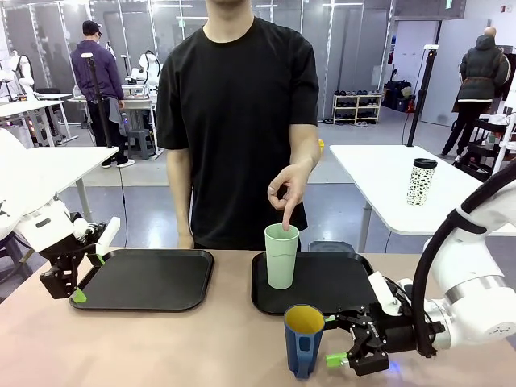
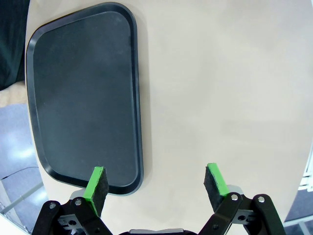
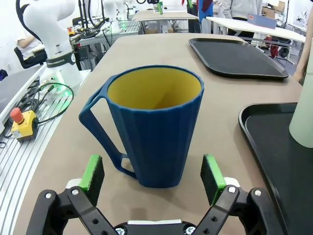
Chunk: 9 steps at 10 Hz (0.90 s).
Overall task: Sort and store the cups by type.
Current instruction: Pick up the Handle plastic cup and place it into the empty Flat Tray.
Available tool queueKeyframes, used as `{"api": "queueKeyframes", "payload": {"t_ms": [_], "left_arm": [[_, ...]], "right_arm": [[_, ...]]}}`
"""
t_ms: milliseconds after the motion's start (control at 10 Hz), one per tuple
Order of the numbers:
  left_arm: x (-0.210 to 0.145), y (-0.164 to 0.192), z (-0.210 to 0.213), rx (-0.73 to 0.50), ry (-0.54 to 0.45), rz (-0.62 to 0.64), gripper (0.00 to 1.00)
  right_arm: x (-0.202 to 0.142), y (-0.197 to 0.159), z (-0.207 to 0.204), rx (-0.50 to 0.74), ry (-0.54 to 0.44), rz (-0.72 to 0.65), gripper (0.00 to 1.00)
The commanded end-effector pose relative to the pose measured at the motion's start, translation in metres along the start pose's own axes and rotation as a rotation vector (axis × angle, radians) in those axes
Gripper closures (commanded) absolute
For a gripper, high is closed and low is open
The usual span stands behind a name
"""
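Left gripper spread wide and empty at 9 o'clock, beside the left tray. Mint tumbler upright on the right tray, touched by a fingertip. At 5 o'clock, blue mug upright on the table, just ahead of the wide-open, empty right gripper.

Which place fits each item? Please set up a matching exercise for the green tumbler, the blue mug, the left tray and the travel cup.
Things:
1. green tumbler
2. blue mug
3. left tray
4. travel cup

Places:
A. bare tabletop, in front of the open right claw
B. white table in the background
C. on the right tray, under the person's fingertip
D. nothing on it

Pairs: 1-C, 2-A, 3-D, 4-B
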State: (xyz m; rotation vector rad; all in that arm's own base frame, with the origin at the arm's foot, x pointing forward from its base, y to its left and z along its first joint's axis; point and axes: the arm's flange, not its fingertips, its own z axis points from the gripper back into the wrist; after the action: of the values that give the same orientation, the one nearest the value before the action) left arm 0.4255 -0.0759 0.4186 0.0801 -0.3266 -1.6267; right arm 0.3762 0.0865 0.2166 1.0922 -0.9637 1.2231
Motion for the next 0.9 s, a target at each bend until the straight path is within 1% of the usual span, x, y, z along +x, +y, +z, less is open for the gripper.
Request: {"api": "queueKeyframes", "payload": {"t_ms": [0, 800], "left_arm": [[-0.001, -0.002, -0.002, 0.022, 0.022, -0.004, 0.00], [-0.001, -0.002, -0.002, 0.022, 0.022, -0.004, 0.00]], "right_arm": [[-0.006, -0.006, -0.014, -0.009, -0.020, 0.023, 0.00], [-0.015, -0.009, -0.038, 0.017, -0.066, 0.033, 0.00]]}}
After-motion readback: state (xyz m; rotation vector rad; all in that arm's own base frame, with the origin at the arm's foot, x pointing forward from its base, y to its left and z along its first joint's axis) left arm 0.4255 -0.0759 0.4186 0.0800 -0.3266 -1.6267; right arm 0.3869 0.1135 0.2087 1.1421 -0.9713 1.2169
